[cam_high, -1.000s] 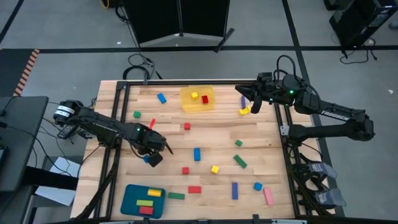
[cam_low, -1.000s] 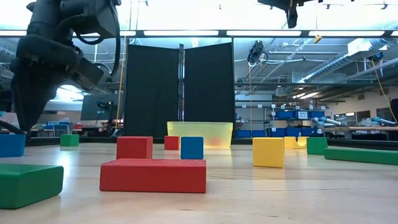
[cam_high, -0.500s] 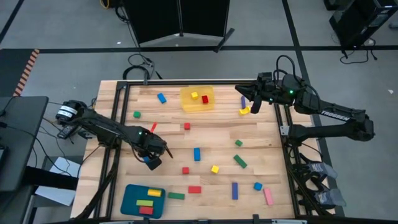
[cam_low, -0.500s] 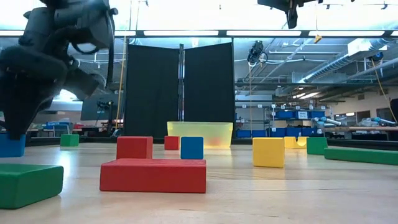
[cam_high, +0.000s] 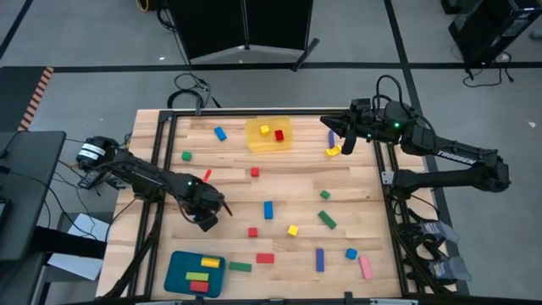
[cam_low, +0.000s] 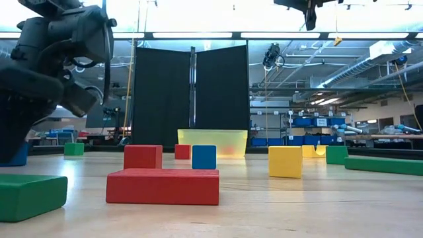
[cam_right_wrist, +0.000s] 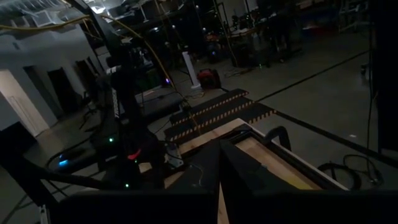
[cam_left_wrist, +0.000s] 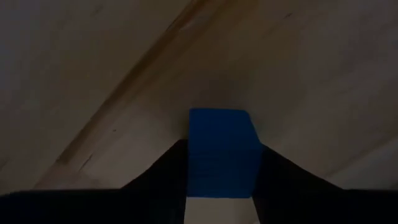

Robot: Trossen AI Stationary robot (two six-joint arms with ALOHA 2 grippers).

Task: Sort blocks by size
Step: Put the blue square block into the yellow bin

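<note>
Left wrist view shows it most clearly: a small blue block [cam_left_wrist: 222, 152] sits between the left gripper's [cam_left_wrist: 221, 180] two dark fingers, which press its sides just above the wooden table [cam_left_wrist: 298, 68]. From above, the left gripper [cam_high: 206, 218] is low over the table's left half and covers most of that block. I judge this the pickup step, so the next move calls for a lift and a carry to one of the trays, the teal tray [cam_high: 195, 273] with bars or the yellow tray [cam_high: 268, 135] with small cubes. The right gripper [cam_high: 332, 131] waits at the far right corner, fingers closed on nothing. Other blocks [cam_high: 268, 209] lie scattered.
</note>
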